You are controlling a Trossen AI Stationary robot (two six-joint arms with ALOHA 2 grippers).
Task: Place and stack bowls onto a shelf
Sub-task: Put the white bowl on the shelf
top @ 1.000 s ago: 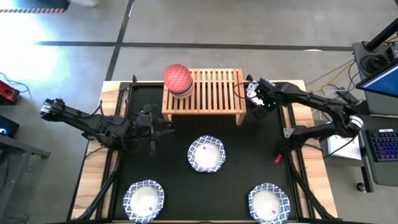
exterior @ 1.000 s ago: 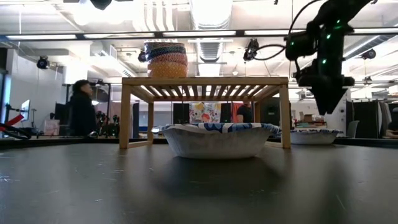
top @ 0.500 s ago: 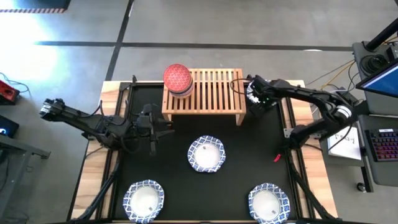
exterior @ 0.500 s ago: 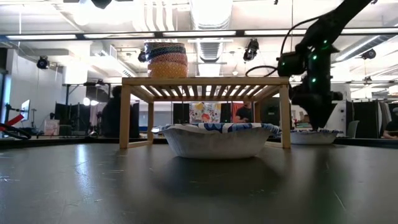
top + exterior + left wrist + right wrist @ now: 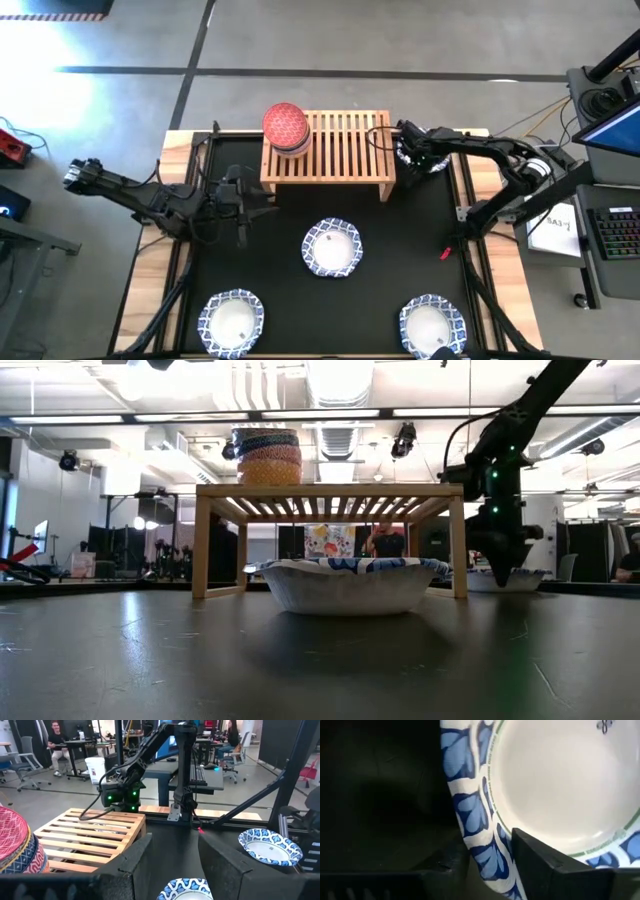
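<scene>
The light-wood shelf stands at the table's far middle. On its left end sits a stack of small bowls with a red one on top. Right of the shelf lies a white bowl with a blue-patterned rim. My right gripper points down at it, open, one finger inside the rim and one outside. Three more white bowls rest on the table, one in the middle, one near left and one near right. My left gripper waits open and level, left of the shelf. My right gripper comes from above, its fingers astride the bowl's blue-patterned rim, one inside the bowl and one outside. Whether the fingers touch the rim, I cannot tell. The bowl rests on the table.
The shelf's right leg stands close beside my right gripper. Most of the slatted top right of the stack is bare. A small red thing lies by the table's right rail. People sit in the room beyond the table.
My right gripper has sunk from the height of the shelf top to the bowl right of the shelf. It has also shifted a little toward the shelf.
</scene>
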